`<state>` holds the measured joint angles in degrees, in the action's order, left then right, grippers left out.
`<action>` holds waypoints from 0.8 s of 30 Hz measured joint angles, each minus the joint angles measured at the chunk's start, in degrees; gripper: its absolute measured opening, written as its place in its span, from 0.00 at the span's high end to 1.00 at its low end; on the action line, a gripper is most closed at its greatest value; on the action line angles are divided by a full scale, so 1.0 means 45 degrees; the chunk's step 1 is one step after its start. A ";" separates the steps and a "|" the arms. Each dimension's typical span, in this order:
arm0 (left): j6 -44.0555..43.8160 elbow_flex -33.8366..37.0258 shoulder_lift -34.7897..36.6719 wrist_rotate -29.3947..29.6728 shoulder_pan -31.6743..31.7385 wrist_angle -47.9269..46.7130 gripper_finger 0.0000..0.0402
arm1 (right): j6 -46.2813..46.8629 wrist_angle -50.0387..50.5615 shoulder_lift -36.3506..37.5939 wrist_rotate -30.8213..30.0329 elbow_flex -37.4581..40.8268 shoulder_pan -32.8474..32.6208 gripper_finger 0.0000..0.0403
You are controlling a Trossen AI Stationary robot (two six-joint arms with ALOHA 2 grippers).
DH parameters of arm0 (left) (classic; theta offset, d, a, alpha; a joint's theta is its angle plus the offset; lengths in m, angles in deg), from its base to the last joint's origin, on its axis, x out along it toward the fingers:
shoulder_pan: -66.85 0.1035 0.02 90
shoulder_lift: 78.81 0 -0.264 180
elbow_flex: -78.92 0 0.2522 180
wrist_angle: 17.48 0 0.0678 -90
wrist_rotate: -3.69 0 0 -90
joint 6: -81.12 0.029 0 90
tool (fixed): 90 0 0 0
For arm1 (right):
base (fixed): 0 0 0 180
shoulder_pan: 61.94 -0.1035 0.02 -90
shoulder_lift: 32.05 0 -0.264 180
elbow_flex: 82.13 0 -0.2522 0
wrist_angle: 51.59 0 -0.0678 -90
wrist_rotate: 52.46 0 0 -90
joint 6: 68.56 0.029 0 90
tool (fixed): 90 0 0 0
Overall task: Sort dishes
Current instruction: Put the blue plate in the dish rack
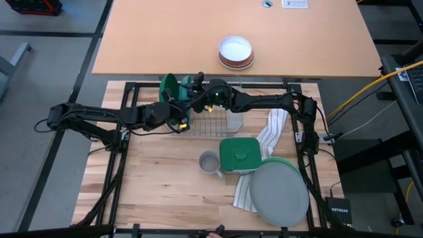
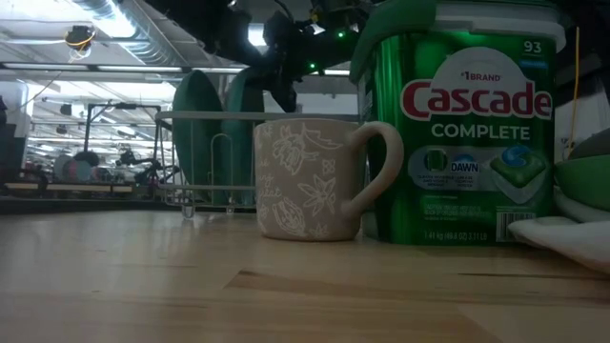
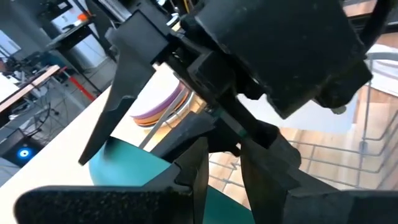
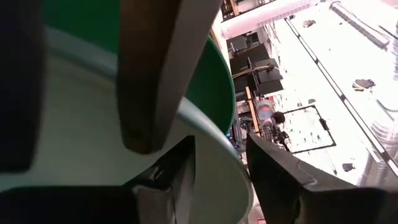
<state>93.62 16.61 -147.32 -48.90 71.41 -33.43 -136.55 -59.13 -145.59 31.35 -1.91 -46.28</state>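
From above, both grippers meet over the wire rack [image 1: 211, 122] at upper centre, where the dark green plate [image 1: 168, 88] and teal plate [image 1: 187, 84] stand on edge. The right wrist view shows the right gripper [image 4: 217, 168] part open around the teal plate's rim; the left gripper's [image 3: 219, 168] grip I cannot tell. The grey plate [image 1: 280, 193] lies flat at lower right, over a light green plate [image 1: 281, 160], its edge showing at the right edge of the low view.

Several plates [image 1: 280, 193], one mug [image 2: 310, 179], one bowl [image 1: 236, 51]

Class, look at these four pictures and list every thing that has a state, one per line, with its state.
Dark green plate: upright in the rack.
Teal plate: upright in the rack, between both grippers.
Grey plate: flat on the towel.
Light green plate: flat under the grey plate.
Mug: upright.
Detergent tub: lid shut.
White bowl: upright.
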 joint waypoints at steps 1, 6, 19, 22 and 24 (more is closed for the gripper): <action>0.0009 0.0000 0.0005 0.0034 0.0001 -0.0007 0.79 | -0.0006 -0.0008 0.0000 -0.0157 0.0000 0.0000 0.64; 0.0026 0.0012 0.0005 0.0365 0.0010 -0.0173 0.79 | -0.0929 -0.0010 0.0005 -0.2000 -0.0005 0.0000 0.64; -0.0344 0.0029 0.0005 0.0888 0.0010 -0.0161 0.79 | -0.2720 0.0032 0.0005 -0.5659 -0.0005 -0.0352 0.64; -0.0463 0.0029 0.0005 0.0898 0.0005 -0.0153 0.79 | -0.2725 0.0037 0.0005 -0.5939 -0.0005 -0.0413 0.64; -0.0409 0.0029 0.0005 0.0920 -0.0065 -0.0156 0.79 | -0.2725 0.0077 0.0010 -0.6053 -0.0005 -0.0408 0.64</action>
<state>91.78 16.74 -147.30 -44.76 71.12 -34.13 -148.81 -58.78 -145.55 4.11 -1.93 -48.11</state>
